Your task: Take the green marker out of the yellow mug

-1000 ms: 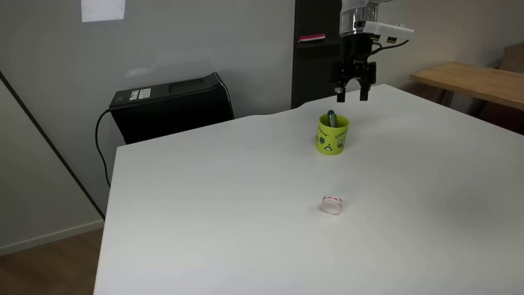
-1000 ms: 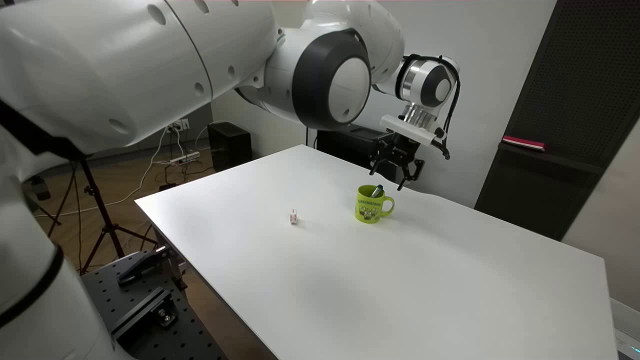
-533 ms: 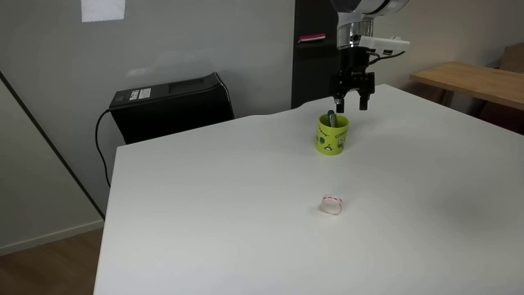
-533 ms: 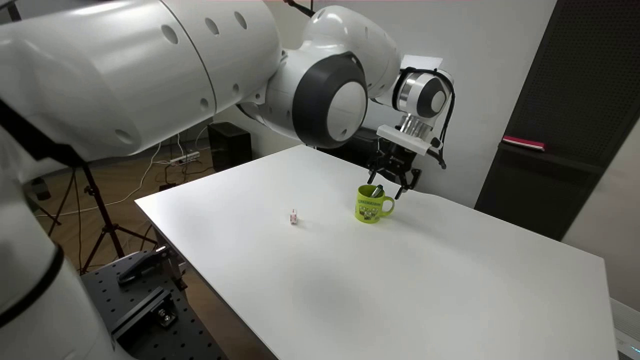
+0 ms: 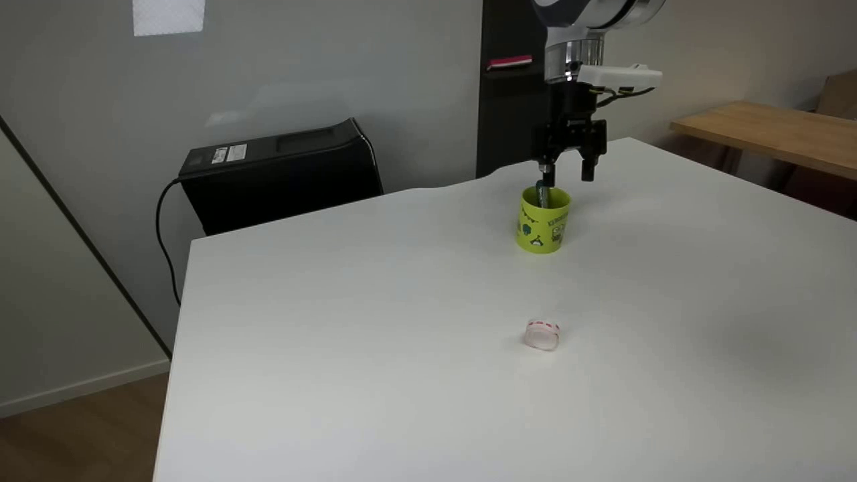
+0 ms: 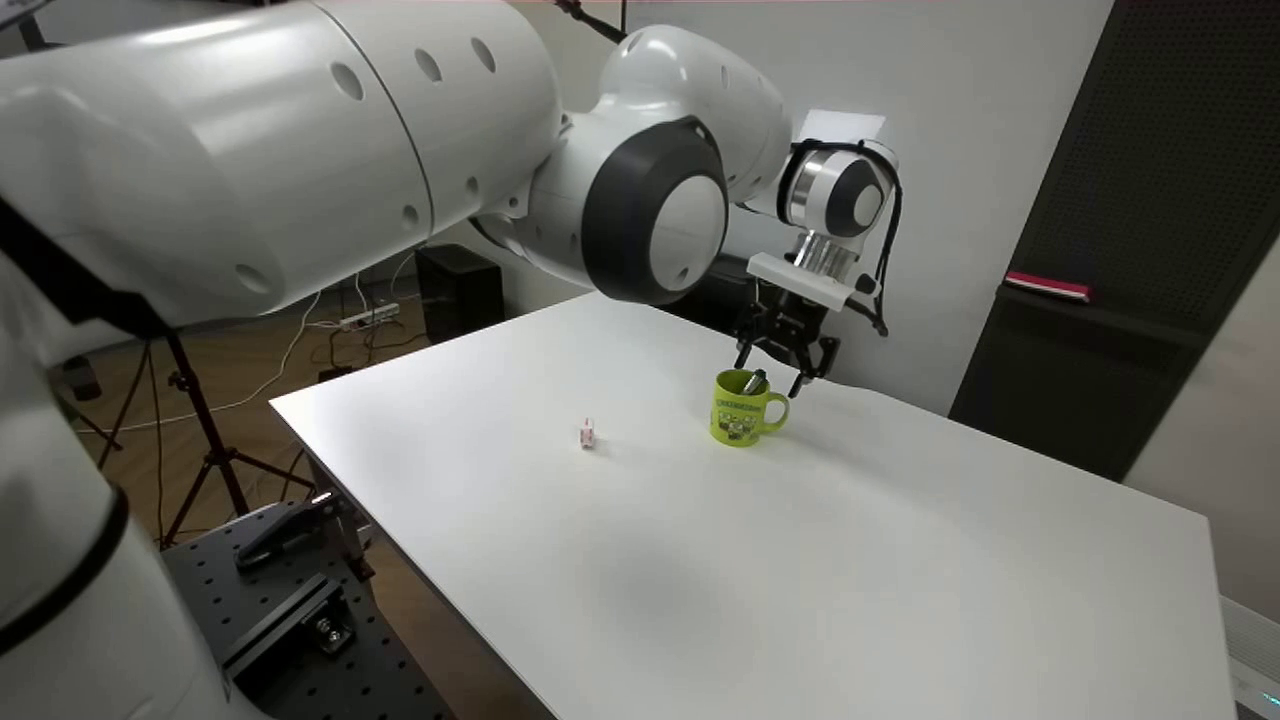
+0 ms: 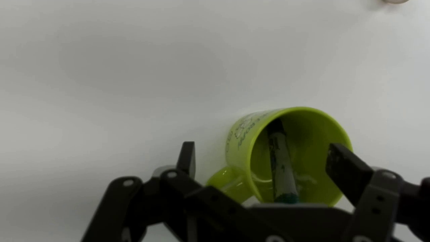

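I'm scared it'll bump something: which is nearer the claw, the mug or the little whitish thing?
The yellow mug, with the green marker inside: the gripper hangs near its rim; the little whitish thing lies farther off.

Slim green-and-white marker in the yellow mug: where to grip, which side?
Probably pinch the slim green-and-white marker by its green upper end, from above: it stands tilted in the glossy yellow-green mug, that end poking above the rim. The open black fingers could straddle it.

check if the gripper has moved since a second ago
Yes: in both exterior views the gripper has come down toward the yellow mug, which stayed put.
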